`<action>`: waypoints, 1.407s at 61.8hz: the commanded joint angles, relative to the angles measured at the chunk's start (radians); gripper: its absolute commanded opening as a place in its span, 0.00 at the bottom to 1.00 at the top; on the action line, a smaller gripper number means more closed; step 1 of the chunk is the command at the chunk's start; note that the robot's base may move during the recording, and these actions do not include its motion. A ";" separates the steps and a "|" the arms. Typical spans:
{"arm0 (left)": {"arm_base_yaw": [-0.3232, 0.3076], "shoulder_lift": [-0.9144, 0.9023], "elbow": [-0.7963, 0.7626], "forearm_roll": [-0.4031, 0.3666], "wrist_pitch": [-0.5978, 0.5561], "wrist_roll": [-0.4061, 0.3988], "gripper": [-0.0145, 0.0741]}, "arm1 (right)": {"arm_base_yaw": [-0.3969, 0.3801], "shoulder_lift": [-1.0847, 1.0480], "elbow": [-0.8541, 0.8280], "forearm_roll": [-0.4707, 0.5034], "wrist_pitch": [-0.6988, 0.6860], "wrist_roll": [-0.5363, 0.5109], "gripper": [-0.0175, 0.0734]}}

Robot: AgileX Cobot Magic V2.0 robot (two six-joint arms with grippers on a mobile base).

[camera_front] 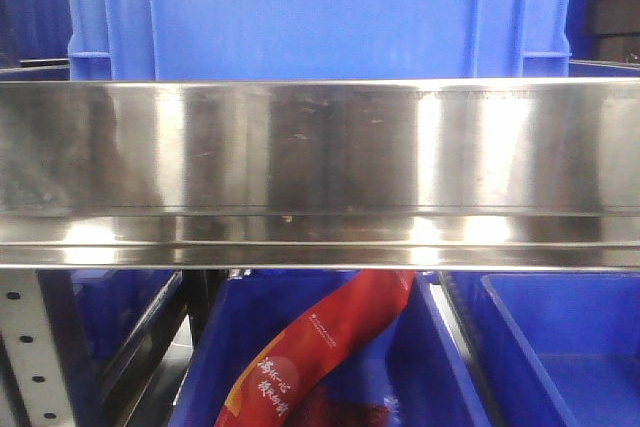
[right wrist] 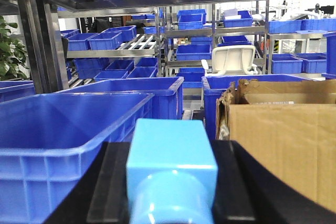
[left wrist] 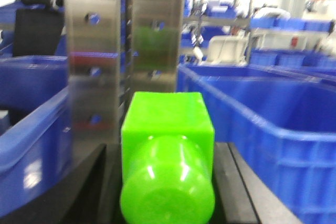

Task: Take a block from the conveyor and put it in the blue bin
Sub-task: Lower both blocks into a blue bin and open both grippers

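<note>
The green block point(left wrist: 167, 121), clamped in the jaws of the left gripper point(left wrist: 168, 153) beside a blue bin point(left wrist: 273, 124), and the light-blue block point(right wrist: 170, 148), clamped by the right gripper point(right wrist: 172, 166), look light, rigid and glossy (slip-prone): grip the flat side faces, not the rounded end.

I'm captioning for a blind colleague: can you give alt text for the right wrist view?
A light blue block sits between the right gripper's black fingers. A large blue bin lies left, a cardboard box right, shelves of blue bins behind.
</note>
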 commanded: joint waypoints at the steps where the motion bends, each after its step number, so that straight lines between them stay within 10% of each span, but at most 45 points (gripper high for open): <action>1: -0.070 0.036 -0.017 -0.009 -0.069 -0.009 0.04 | 0.004 0.053 -0.048 -0.001 -0.023 -0.011 0.01; 18: -0.248 0.265 -0.158 0.017 -0.067 -0.009 0.04 | 0.052 0.305 -0.218 -0.001 -0.023 -0.055 0.01; 41: -0.301 0.641 -0.490 -0.030 -0.058 -0.009 0.04 | 0.304 0.719 -0.490 -0.001 -0.094 -0.055 0.01; 68: -0.437 1.003 -0.778 0.042 0.000 -0.009 0.04 | 0.344 0.947 -0.563 0.001 -0.176 -0.055 0.02; 77: -0.438 1.035 -0.794 0.035 0.002 -0.009 0.12 | 0.344 0.972 -0.563 0.041 -0.176 -0.053 0.27; 87: -0.438 1.036 -0.794 0.035 0.009 -0.009 0.50 | 0.344 0.985 -0.563 0.050 -0.180 -0.053 0.69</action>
